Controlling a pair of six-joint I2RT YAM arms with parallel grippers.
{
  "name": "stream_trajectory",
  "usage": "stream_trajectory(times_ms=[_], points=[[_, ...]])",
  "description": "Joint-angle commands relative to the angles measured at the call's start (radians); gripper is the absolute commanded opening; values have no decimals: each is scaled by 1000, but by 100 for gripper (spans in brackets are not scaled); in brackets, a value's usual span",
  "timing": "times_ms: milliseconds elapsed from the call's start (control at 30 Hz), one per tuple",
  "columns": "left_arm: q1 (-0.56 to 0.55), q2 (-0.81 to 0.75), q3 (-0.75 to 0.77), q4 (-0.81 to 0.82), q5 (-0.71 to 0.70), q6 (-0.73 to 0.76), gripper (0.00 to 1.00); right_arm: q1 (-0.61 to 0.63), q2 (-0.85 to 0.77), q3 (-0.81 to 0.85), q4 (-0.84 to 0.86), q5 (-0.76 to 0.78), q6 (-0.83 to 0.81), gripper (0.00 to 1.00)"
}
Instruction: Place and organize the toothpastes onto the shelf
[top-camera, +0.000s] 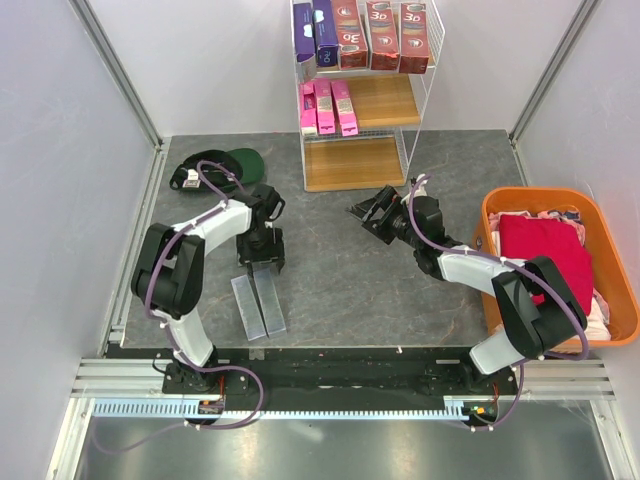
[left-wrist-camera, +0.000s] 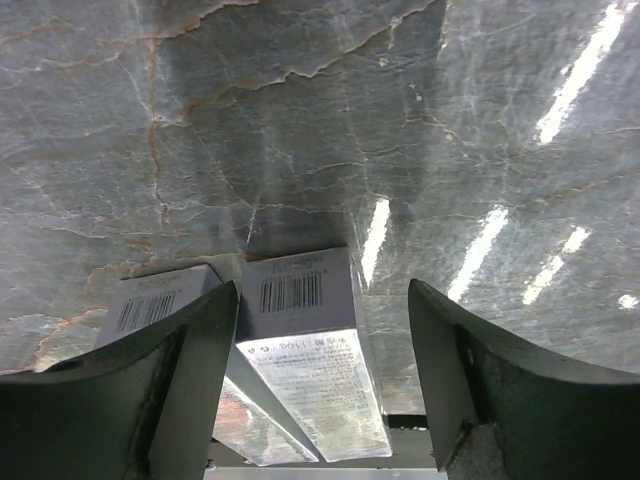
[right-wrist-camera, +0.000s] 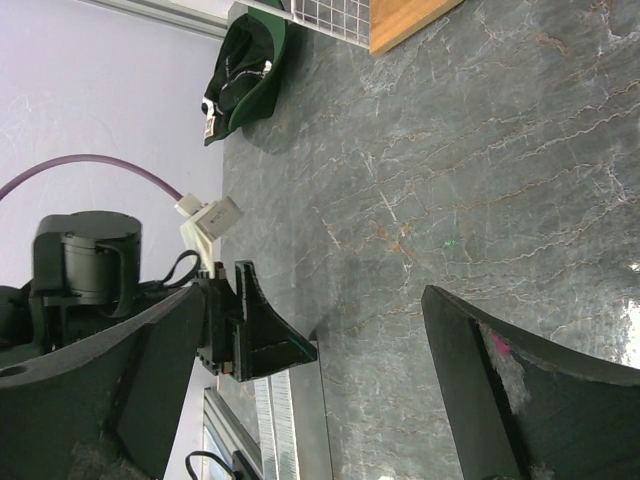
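Note:
Two silver-grey toothpastes lie side by side on the dark table, one (top-camera: 248, 309) left of the other (top-camera: 271, 299). My left gripper (top-camera: 262, 264) hangs over their far ends, jaws open. In the left wrist view the right-hand carton (left-wrist-camera: 312, 362) lies between the fingers, close against the left finger (left-wrist-camera: 190, 370), with a gap to the right finger (left-wrist-camera: 470, 385). The other carton (left-wrist-camera: 150, 305) lies outside. The shelf (top-camera: 362, 100) holds purple and dark red cartons (top-camera: 385, 35) on top and pink cartons (top-camera: 330, 108) on the middle board. My right gripper (top-camera: 375, 213) is open and empty.
A green cap (top-camera: 225, 168) lies at the back left, also the cap (right-wrist-camera: 250, 60) in the right wrist view. An orange basket (top-camera: 535, 193) with red cloth (top-camera: 545, 255) stands at the right edge. The shelf's bottom board (top-camera: 352, 163) carries nothing.

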Motion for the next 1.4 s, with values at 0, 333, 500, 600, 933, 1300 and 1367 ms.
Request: stream_trajectory(times_ms=[0,333,500,600,933,1300,1367], points=[[-1,45,32,-17,15,50,73,1,7,6,52,-12,3,98],[-14,99,64,8,19,53,41,1,15,15,41,-17,-1,98],[-15,64,69,55,77,51,33,1,14,20,31,-17,-9,98],[-14,29,64,98,116,50,27,1,11,20,28,-17,-9,98],[-5,-62,10,301,298,15,8,4,-37,29,-38,0,-57,98],[72,-211,-146,624,513,-134,2,77,-141,57,-195,112,-178,98],[109,-241,-207,722,553,-192,2,118,-164,64,-215,155,-212,98]])
